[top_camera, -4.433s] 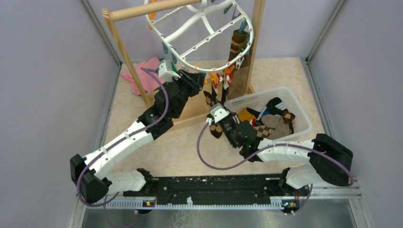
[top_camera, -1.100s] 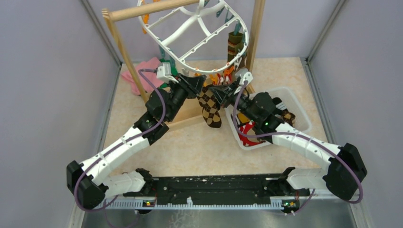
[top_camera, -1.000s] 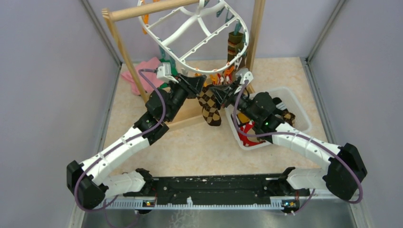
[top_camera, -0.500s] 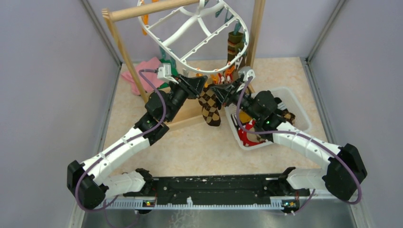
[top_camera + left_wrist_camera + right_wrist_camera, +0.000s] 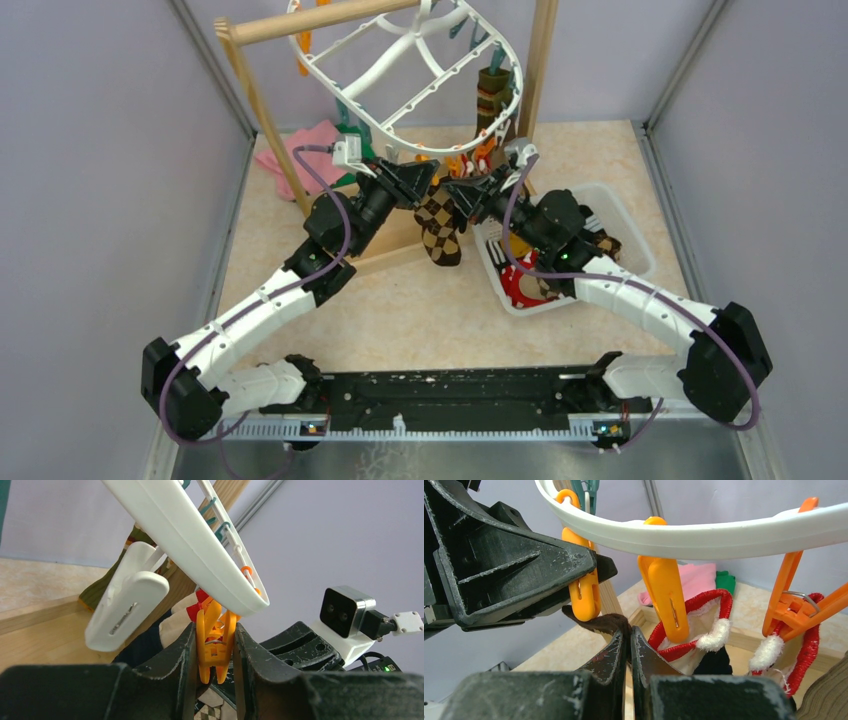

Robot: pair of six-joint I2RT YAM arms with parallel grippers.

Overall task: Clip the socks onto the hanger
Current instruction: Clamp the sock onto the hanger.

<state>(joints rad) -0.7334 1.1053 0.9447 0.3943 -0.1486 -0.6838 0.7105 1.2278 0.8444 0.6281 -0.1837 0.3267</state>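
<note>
Right arm is up from the basket [image 5: 640,243] versus 4.4 s ago; brown argyle sock [image 5: 441,228] now hangs between both grippers, under the hanger [image 5: 704,536] rim. Right gripper [image 5: 629,632] is clamped tight on the sock cuff, cuff edge just below the orange clip [image 5: 584,594]. Left gripper [image 5: 214,630] pinches that clip from both sides; can't tell if its mouth is actually open. My call: squeeze the clip's handles fully first, then lift the cuff straight into the mouth, deep enough to bite. Release left before right. Risk: clip swings on its loop and the cuff slides past. Red-and-white sock [image 5: 689,625] hangs right beside it, keep clear.
</note>
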